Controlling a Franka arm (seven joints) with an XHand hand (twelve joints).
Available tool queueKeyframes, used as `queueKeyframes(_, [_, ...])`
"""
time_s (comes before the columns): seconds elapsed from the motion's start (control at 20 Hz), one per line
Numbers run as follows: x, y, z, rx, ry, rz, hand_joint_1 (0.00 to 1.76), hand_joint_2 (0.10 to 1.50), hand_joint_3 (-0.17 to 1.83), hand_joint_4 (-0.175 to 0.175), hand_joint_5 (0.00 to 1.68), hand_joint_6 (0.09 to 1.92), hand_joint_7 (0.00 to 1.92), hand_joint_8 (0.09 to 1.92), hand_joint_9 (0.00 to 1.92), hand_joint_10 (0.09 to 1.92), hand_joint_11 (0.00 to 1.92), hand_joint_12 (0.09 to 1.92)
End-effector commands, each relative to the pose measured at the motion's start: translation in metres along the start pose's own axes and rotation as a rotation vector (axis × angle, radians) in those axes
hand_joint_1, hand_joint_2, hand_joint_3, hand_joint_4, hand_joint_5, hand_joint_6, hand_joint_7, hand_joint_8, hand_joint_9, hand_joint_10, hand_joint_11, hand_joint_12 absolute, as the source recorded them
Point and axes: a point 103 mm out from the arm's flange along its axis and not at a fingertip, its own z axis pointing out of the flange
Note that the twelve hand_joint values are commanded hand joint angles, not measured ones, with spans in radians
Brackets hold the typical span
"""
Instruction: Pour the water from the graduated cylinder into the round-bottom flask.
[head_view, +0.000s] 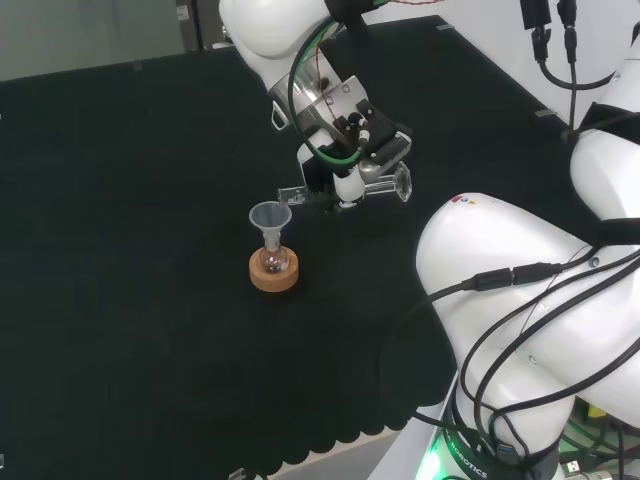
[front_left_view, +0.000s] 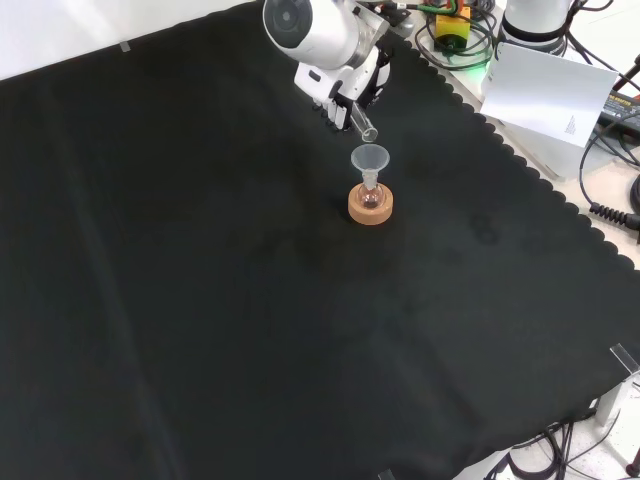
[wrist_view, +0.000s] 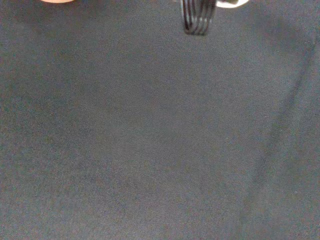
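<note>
A small round-bottom flask (head_view: 274, 262) sits in a cork ring stand (head_view: 275, 274) with a clear funnel (head_view: 270, 217) in its neck. My hand (head_view: 352, 150) is shut on a clear graduated cylinder (head_view: 340, 189), tipped almost flat, its mouth just above and to the right of the funnel's rim in the head view. In the front view the hand (front_left_view: 345, 85) holds the cylinder (front_left_view: 363, 121) slanting down toward the funnel (front_left_view: 369, 159), above the flask (front_left_view: 370, 196) and cork stand (front_left_view: 370, 208). A dark ribbed finger pad (wrist_view: 198, 17) shows over bare cloth in the wrist view.
The black cloth (head_view: 130, 250) spreads wide around the flask; its scalloped edge (front_left_view: 520, 165) runs at the front view's right. The arm's white links (head_view: 520, 300) rise at the head view's right. Cables and a white sheet (front_left_view: 545, 90) lie beyond the cloth.
</note>
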Motion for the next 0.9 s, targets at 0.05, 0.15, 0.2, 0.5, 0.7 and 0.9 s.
queueKeyframes(0.05, [0.006,0.000,-0.003,0.005,-0.011,0.006,1.44,0.95,0.72,-0.084,0.83,0.98,0.86,0.79,1.04,0.63,0.96,0.90])
queueKeyframes(0.15, [0.006,0.000,-0.003,0.002,-0.022,0.007,1.44,0.95,0.72,-0.084,0.83,0.98,0.86,0.79,1.04,0.63,0.96,0.90])
queueKeyframes(0.2, [0.005,0.000,-0.002,0.002,-0.024,0.008,1.44,0.95,0.72,-0.084,0.83,0.98,0.86,0.79,1.04,0.63,0.96,0.90])
queueKeyframes(0.5, [0.008,0.000,-0.005,0.012,-0.034,0.020,1.44,0.95,0.73,-0.084,0.83,0.98,0.86,0.79,1.03,0.64,0.96,0.90])
queueKeyframes(0.7, [0.012,0.001,-0.007,0.014,-0.038,0.021,1.44,0.95,0.73,-0.084,0.83,0.98,0.86,0.79,1.03,0.64,0.96,0.90])
queueKeyframes(0.9, [0.013,0.001,-0.008,0.018,-0.045,0.024,1.44,0.95,0.73,-0.084,0.83,0.98,0.86,0.79,1.03,0.64,0.96,0.90])
